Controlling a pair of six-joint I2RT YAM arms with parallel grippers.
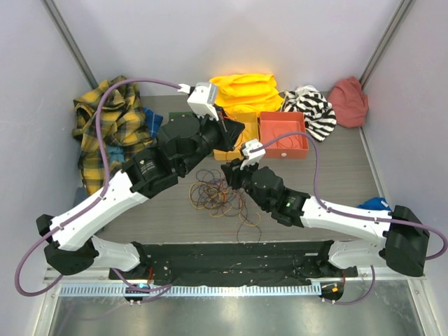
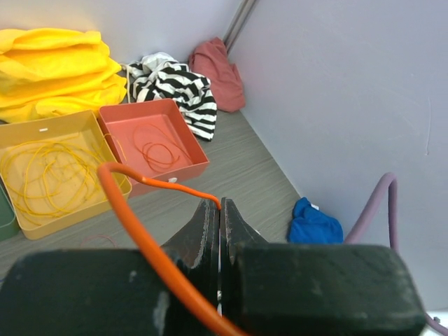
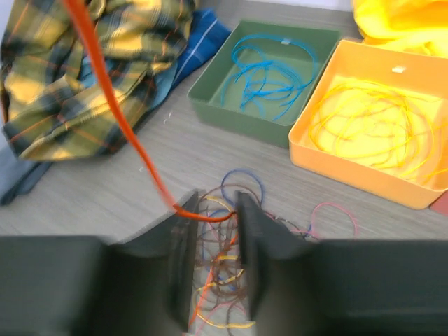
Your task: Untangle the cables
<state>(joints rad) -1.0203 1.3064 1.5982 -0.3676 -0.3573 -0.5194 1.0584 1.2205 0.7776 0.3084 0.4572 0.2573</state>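
Note:
The cables (image 1: 217, 192) lie as a tangle of thin brown, yellow, blue and pink loops on the table in front of the trays. My left gripper (image 2: 220, 204) is shut on the end of an orange cable (image 2: 133, 224) and holds it up near the trays (image 1: 236, 128). The orange cable (image 3: 119, 112) runs down from the upper left and crosses between my right gripper's open jaws (image 3: 215, 203). That gripper hovers high above the tangle (image 3: 231, 273), at its far edge in the top view (image 1: 231, 173).
A green tray (image 3: 210, 91) holds blue cables, a yellow tray (image 3: 350, 178) holds yellow cables, and a red tray (image 2: 178, 171) holds red ones. Plaid cloth (image 1: 115, 129) lies at the left. Yellow, striped and pink clothes are at the back, a blue cloth (image 2: 315, 224) at the right.

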